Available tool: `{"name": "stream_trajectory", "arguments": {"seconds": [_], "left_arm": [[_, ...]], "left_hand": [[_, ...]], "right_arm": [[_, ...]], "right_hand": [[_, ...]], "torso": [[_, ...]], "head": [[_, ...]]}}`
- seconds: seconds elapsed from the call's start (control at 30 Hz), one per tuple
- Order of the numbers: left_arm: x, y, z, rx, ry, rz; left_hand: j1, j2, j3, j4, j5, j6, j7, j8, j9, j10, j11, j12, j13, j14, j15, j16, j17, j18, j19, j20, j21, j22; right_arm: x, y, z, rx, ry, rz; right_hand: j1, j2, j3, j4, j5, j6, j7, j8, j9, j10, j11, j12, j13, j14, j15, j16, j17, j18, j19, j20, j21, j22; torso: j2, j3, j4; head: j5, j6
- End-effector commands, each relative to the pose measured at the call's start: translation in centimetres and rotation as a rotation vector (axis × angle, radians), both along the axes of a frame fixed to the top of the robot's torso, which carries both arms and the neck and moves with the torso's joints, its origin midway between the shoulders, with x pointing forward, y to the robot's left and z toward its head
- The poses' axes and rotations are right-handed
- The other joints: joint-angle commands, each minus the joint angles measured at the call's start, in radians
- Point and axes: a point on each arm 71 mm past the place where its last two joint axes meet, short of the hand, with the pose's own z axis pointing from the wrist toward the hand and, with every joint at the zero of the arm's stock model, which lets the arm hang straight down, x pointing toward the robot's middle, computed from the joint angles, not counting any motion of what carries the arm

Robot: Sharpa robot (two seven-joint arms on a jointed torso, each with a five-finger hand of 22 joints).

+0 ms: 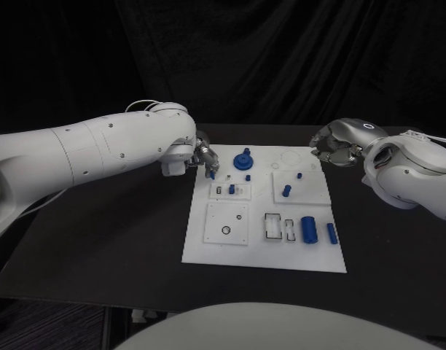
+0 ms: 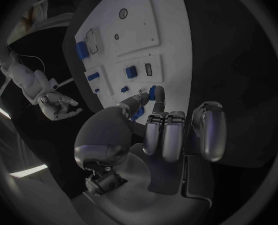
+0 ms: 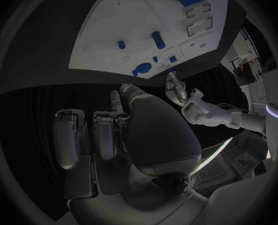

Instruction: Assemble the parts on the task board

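Note:
The white task board (image 1: pixel 211 248) lies in the middle of the black table. My left hand (image 1: pixel 194 156) hovers at its far left corner and pinches a small blue peg (image 2: pixel 152 92) between thumb and a finger; the other fingers (image 2: pixel 168 135) are curled back. My right hand (image 1: pixel 334 149) hangs by the far right corner, holding nothing, fingers loosely bent and apart; the left wrist view shows this hand (image 2: pixel 59 105) too. On the board stand a blue gear-like part (image 1: pixel 244 158), short pegs (image 1: pixel 286 191) and a large blue cylinder (image 1: pixel 308 228).
A smaller blue cylinder (image 1: pixel 331 232) lies beside the large one near the board's right edge. A square plate with a round hole (image 1: pixel 227 222) and rectangular slots (image 1: pixel 272 225) take up the board's near half. Bare black table (image 1: pixel 108 240) surrounds the board.

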Motion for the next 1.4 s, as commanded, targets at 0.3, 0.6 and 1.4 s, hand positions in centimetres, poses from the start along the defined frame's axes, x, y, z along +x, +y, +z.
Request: {"name": "stream_trajectory", "arguments": {"seconds": [0.3,0.6,1.4], "left_arm": [[-1.2,-0.5,0.3,-0.033,-0.013,-0.014],[-1.6,-0.8,0.0,-0.051,-0.018,-0.016],[-2.6,-1.7,-2.1,-0.070,0.007,-0.026]], "left_hand": [[-0.013,0.003,0.010,0.004,-0.005,0.011,-0.006,-0.002,-0.001,0.102,-0.008,0.003,0.263,0.102,-0.007,0.003,0.263,0.008,-0.002,-0.009,-0.001,0.183],[-0.014,0.003,0.019,0.003,-0.004,0.010,-0.005,-0.008,-0.005,0.102,-0.008,0.003,0.263,0.102,-0.008,0.003,0.263,0.010,-0.005,-0.010,-0.007,0.181],[-0.017,0.002,0.026,0.005,-0.005,0.010,-0.004,-0.014,-0.010,0.102,-0.007,0.003,0.263,0.102,-0.007,0.003,0.263,0.010,-0.006,-0.011,-0.011,0.179]], "right_arm": [[0.1,-0.3,-0.1,-0.006,0.001,-0.019],[0.0,-0.3,-0.1,-0.006,0.002,-0.018],[-0.2,-0.3,-0.1,-0.005,0.005,-0.018]], "right_hand": [[-0.006,-0.005,0.006,-0.002,0.004,0.007,-0.002,0.001,-0.002,0.104,0.005,0.003,0.263,0.104,0.003,0.003,0.263,-0.002,0.066,0.003,-0.003,0.244],[-0.006,-0.005,0.006,-0.002,0.004,0.007,-0.002,0.001,-0.002,0.104,0.005,0.003,0.263,0.104,0.003,0.003,0.263,-0.002,0.066,0.003,-0.003,0.244],[-0.006,-0.005,0.006,-0.002,0.004,0.007,-0.002,0.001,-0.002,0.104,0.005,0.003,0.263,0.104,0.003,0.003,0.263,-0.002,0.066,0.003,-0.003,0.244]], "torso": [[-0.013,0.0074,0.0075],[-0.017,0.0062,0.0131],[-0.015,0.0074,0.0113]], "head": [[-0.006,0.000],[-0.008,0.000],[-0.005,0.000]]}}
